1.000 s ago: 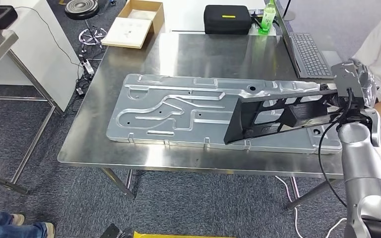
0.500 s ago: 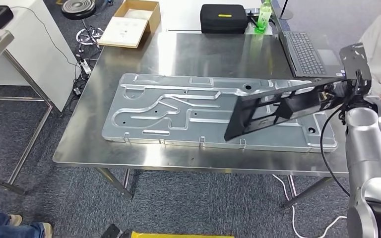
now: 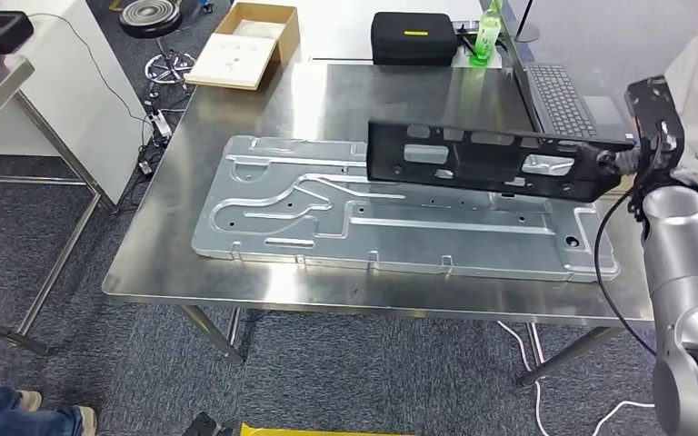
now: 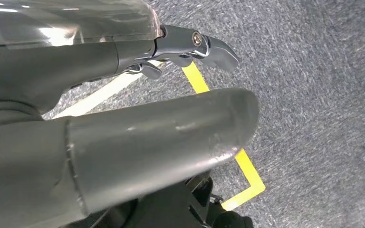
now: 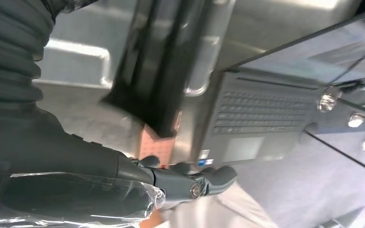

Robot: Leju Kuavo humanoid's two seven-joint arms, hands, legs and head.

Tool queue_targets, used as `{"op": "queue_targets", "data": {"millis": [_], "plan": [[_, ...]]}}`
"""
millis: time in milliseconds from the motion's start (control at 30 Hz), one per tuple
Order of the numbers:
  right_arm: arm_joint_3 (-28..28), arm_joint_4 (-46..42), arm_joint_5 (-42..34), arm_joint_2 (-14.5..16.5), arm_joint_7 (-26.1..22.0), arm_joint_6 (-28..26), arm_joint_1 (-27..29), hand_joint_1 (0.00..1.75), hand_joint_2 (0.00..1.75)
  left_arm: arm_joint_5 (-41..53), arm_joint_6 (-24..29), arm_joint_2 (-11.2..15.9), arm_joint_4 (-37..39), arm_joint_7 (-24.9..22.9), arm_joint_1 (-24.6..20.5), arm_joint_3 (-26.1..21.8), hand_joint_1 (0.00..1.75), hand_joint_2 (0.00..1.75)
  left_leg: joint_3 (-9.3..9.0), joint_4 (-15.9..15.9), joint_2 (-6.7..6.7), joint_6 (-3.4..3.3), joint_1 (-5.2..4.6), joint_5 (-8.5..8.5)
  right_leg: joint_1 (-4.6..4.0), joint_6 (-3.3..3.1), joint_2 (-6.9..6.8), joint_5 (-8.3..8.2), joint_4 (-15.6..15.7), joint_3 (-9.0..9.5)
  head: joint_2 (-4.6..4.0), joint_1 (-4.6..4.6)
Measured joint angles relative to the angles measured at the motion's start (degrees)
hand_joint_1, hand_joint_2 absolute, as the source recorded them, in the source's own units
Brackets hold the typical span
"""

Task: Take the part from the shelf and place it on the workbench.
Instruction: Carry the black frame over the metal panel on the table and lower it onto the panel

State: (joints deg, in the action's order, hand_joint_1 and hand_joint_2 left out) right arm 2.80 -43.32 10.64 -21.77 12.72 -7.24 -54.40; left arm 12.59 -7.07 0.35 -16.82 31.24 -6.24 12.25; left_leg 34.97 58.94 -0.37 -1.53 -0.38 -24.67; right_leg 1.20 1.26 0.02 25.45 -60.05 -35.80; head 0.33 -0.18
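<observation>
A long black part (image 3: 482, 162), a moulded frame pierced with cut-outs, is held by one end in the closed right hand (image 3: 632, 162) at the frame's right, above a ribbed, stamped metal panel (image 3: 327, 213) on the glossy steel workbench (image 3: 236, 100). The left hand (image 4: 190, 45) is seen empty over speckled grey carpet (image 4: 313, 95), fingers slightly curled.

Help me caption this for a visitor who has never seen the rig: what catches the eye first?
The long black part, held by one end in the right hand and stretched out above the workbench. Under it lies a big stamped silver panel, and an open laptop sits at the bench's far right corner.
</observation>
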Motion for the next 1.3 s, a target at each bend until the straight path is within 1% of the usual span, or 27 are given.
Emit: {"op": "queue_targets", "data": {"millis": [67,133,200,233,267,300,367,400,433,467,567,633,700,733,767,800,833,867,900,933,967,1067,1100,1167,1233,1267,1300], "plan": [[0.19,0.57,-0.05,-0.04,0.06,-0.01,-0.09,0.0,1.75,0.0,0.03,-0.01,0.01,0.01,0.04,-0.01,0.0,0.0,0.36,0.53,0.03,0.52,0.04,-0.52,0.17,-0.71,0.02,-0.26,0.18,-0.03,0.0,-0.01],[0.38,0.99,-0.06,-0.04,0.05,0.06,-0.27,0.0,0.87,0.01,0.08,-0.03,0.02,0.01,0.02,-0.01,0.0,0.0,2.1,4.56,0.06,1.04,0.15,-3.2,0.27,-1.36,0.02,-0.49,0.42,-0.03,0.0,-0.03],[0.63,1.39,0.0,-0.04,0.11,0.19,-0.38,0.0,0.0,0.02,0.18,-0.04,0.02,0.01,0.07,-0.01,0.0,0.0,5.34,11.94,0.06,1.33,0.3,-6.91,0.08,-1.64,0.04,-0.51,0.4,-0.13,0.0,-0.05],[0.8,1.62,0.04,-0.04,0.19,0.23,-0.38,0.0,0.0,0.03,0.25,-0.04,0.02,0.01,0.12,-0.01,0.0,0.0,6.66,14.83,0.06,1.36,0.35,-7.87,-0.03,-1.65,0.06,-0.51,0.38,-0.17,0.0,-0.04],[1.01,1.85,0.08,-0.04,0.28,0.25,-0.39,0.0,0.0,0.03,0.33,-0.05,0.02,0.01,0.17,-0.01,0.0,0.0,7.15,15.94,0.06,1.29,0.36,-7.79,-0.12,-1.66,0.08,-0.51,0.36,-0.19,0.0,-0.04],[1.18,2.08,0.11,-0.04,0.37,0.25,-0.42,0.0,0.0,0.04,0.42,-0.05,0.02,0.01,0.2,-0.01,0.0,0.0,6.56,14.8,0.06,1.13,0.36,-6.65,-0.19,-1.66,0.1,-0.51,0.34,-0.19,0.0,-0.04],[1.36,2.46,0.11,-0.04,0.51,0.26,-0.65,0.0,0.0,0.04,0.54,-0.06,0.02,0.02,0.2,-0.01,0.0,0.0,3.08,7.69,0.02,0.55,0.31,-2.93,-0.27,-1.64,0.13,-0.51,0.33,-0.11,0.0,-0.04],[1.39,2.7,0.1,-0.05,0.6,0.35,-0.88,0.0,0.0,0.07,0.57,-0.05,0.02,0.03,0.18,-0.02,0.0,0.0,1.28,4.04,0.01,0.24,0.19,-1.64,-0.36,-1.54,0.15,-0.5,0.28,-0.15,0.0,-0.03],[1.42,2.97,0.07,-0.05,0.75,0.51,-1.13,0.0,0.0,0.1,0.6,-0.04,0.02,0.04,0.16,-0.02,0.0,0.0,0.08,1.56,-0.01,0.01,0.07,-0.95,-0.4,-1.37,0.18,-0.55,0.28,-0.23,0.0,-0.03],[1.5,3.28,0.02,-0.07,0.9,0.77,-1.33,0.0,0.0,0.14,0.6,-0.04,0.02,0.05,0.18,-0.03,0.0,0.0,-0.43,0.4,-0.01,-0.13,-0.06,-0.87,-0.41,-1.12,0.2,-0.62,0.3,-0.31,0.0,-0.03],[2.0,4.14,-0.03,-0.13,-0.13,0.06,-1.53,0.0,0.0,0.21,0.6,-0.09,0.02,0.13,0.19,-0.03,0.0,0.0,-0.8,-0.48,0.09,-0.75,-0.02,-0.43,-0.29,-0.2,0.23,-0.56,0.31,-0.37,0.0,-0.03],[2.21,3.95,0.51,-0.16,-3.91,-3.49,-1.26,0.0,0.0,0.33,0.6,-0.18,0.02,0.3,0.11,-0.03,0.0,0.0,-1.09,-1.24,0.19,-1.42,0.18,0.08,-0.25,0.23,0.19,1.33,-2.37,-1.51,0.0,-0.01],[2.24,1.97,1.49,-0.07,-9.87,-8.68,0.55,0.0,0.0,0.68,0.6,-0.28,0.02,0.65,0.2,-0.03,0.0,0.0,-1.12,-1.36,0.19,-1.74,0.18,0.16,-0.19,0.57,0.16,4.7,-8.98,-4.52,0.0,0.01],[2.22,-0.12,1.84,0.1,-12.97,-10.62,2.3,0.0,0.0,0.91,0.56,-0.32,0.02,0.91,0.33,-0.03,0.0,0.0,-1.14,-1.33,0.16,-1.79,0.2,0.13,-0.14,0.74,0.16,5.86,-12.19,-6.05,0.0,0.0],[2.18,-2.79,2.2,0.39,-15.86,-11.85,4.47,0.0,0.0,1.1,0.52,-0.39,0.02,1.2,0.51,-0.03,0.0,0.0,-1.17,-1.26,0.14,-1.75,0.24,0.06,-0.04,0.89,0.15,6.05,-13.93,-6.96,0.0,0.0],[2.11,-6.18,2.96,0.87,-18.63,-12.46,6.93,0.0,0.0,1.29,0.41,-0.43,0.02,1.48,0.67,-0.03,0.0,0.0,-1.19,-1.12,0.12,-1.64,0.31,-0.07,0.09,0.99,0.1,5.15,-13.55,-6.84,0.0,0.0],[1.98,-10.25,4.44,1.48,-21.28,-12.93,9.49,0.0,0.0,1.49,0.23,-0.48,0.02,1.71,0.8,-0.03,0.0,0.0,-1.21,-0.89,0.12,-1.45,0.39,-0.27,0.25,1.07,0.04,3.4,-11.03,-5.64,0.0,0.0],[1.81,-14.34,6.38,2.14,-23.52,-13.57,11.98,0.0,0.0,1.67,0.05,-0.54,0.02,1.87,0.86,-0.03,0.0,0.0,-1.21,-0.56,0.13,-1.19,0.45,-0.56,0.41,1.12,-0.05,1.64,-7.33,-3.86,0.0,0.0],[1.64,-18.56,8.55,2.88,-25.27,-14.3,14.28,0.0,0.0,1.85,-0.14,-0.57,0.02,1.98,0.87,-0.02,0.0,0.0,-1.11,-0.15,0.11,-0.87,0.39,-0.88,0.37,1.09,-0.11,0.47,-3.93,-2.14,0.0,0.01],[1.5,-22.4,10.28,3.56,-26.2,-14.91,16.23,0.0,0.0,1.98,-0.28,-0.6,0.02,2.04,0.87,-0.02,0.0,0.0,-0.99,0.18,0.09,-0.56,0.32,-1.14,0.31,0.89,-0.12,-0.11,-1.57,-0.95,0.0,-0.01],[1.36,-25.64,11.48,4.22,-26.61,-15.24,17.79,0.0,0.0,2.03,-0.36,-0.61,0.02,2.07,0.89,-0.01,0.0,0.0,-0.91,0.38,0.07,-0.25,0.22,-1.31,0.2,0.62,-0.09,-0.05,-0.5,-0.45,0.0,-0.02],[1.01,-32.65,15.33,5.81,-28.53,-15.88,21.07,0.0,0.0,2.2,-0.51,-0.64,0.02,2.09,0.99,0.01,0.0,0.0,-0.86,0.5,0.0,0.58,0.23,-1.57,0.1,-0.58,-0.12,0.05,-0.26,-0.32,0.0,-0.03],[0.98,-34.69,18.25,6.42,-29.61,-16.61,22.07,0.0,0.0,2.25,-0.57,-0.66,0.02,2.08,0.99,0.03,0.0,0.0,-0.58,1.23,0.0,0.9,0.29,-2.2,0.14,-1.01,-0.24,-0.02,-0.09,-0.2,0.0,-0.03],[1.17,-39.2,25.84,8.09,-31.26,-18.92,24.27,0.0,0.0,2.3,-0.74,-0.67,0.02,1.98,0.93,0.05,0.0,0.0,1.35,5.73,0.03,1.47,0.5,-5.08,0.12,-1.73,-0.62,-0.1,0.18,0.02,0.0,-0.04],[2.21,-43.48,32.51,10.03,-31.73,-21.2,26.89,0.0,0.0,2.32,-0.92,-0.69,0.02,1.78,0.85,0.08,0.0,0.0,4.67,12.76,0.05,1.82,0.6,-8.39,-0.11,-2.08,-1.03,-0.02,0.21,0.06,0.0,-0.03],[3.18,-45.47,34.89,11.02,-31.66,-22.08,28.25,0.0,0.0,2.31,-1.02,-0.72,0.02,1.65,0.85,0.09,0.0,0.0,5.8,15.03,0.06,1.88,0.62,-8.99,-0.22,-2.14,-1.27,0.02,0.19,0.06,0.0,-0.03],[4.3,-47.18,36.34,11.75,-31.56,-22.69,29.51,0.0,0.0,2.29,-1.08,-0.74,0.02,1.57,0.84,0.09,0.0,0.0,6.02,15.36,0.09,1.85,0.62,-8.55,-0.31,-2.18,-1.58,0.05,0.17,0.06,0.0,-0.03]]}}
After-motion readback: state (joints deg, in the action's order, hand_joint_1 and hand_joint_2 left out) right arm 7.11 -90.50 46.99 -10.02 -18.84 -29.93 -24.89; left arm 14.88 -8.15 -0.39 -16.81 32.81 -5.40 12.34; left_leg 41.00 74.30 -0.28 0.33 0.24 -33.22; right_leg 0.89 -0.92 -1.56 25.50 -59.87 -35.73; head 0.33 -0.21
